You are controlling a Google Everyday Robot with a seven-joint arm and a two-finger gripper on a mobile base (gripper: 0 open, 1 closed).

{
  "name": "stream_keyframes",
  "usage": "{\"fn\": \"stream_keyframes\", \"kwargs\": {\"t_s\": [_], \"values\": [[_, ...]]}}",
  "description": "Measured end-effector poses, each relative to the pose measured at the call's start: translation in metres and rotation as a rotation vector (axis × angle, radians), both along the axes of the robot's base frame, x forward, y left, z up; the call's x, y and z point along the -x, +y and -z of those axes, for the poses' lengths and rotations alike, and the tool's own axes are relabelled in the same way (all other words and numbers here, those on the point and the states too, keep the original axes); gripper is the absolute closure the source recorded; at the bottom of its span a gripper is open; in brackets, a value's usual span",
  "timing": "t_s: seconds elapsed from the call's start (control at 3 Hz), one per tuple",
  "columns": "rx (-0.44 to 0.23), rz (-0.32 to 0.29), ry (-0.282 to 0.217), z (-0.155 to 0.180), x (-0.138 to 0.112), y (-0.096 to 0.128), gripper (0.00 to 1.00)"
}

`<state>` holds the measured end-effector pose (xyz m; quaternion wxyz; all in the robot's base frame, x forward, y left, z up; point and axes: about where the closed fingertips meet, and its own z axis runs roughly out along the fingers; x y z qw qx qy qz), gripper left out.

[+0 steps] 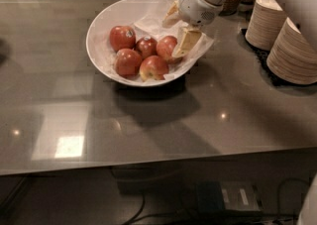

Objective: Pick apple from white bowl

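Round red-orange apple [166,49] sits at the right of the wide white paper-lined bowl [105,19], upper middle of frame. The gripper [173,37] hovers over it, fingers apart, one finger just beside it.

Pincer [174,34] spread apart over right side of white bowl [104,18], just beside apple [166,47]

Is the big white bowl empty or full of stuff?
Not empty. Five apples lie on crumpled paper inside the white bowl. The gripper, fingers open, hovers over its right rim.
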<state>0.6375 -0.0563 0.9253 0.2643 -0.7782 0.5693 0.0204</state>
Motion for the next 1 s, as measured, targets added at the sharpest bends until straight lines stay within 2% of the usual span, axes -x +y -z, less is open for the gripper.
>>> {"fn": "stream_keyframes", "kwargs": {"t_s": [1.0], "values": [[0.044,-0.005,0.027,0.033,-0.009,0.008,0.40]]}}
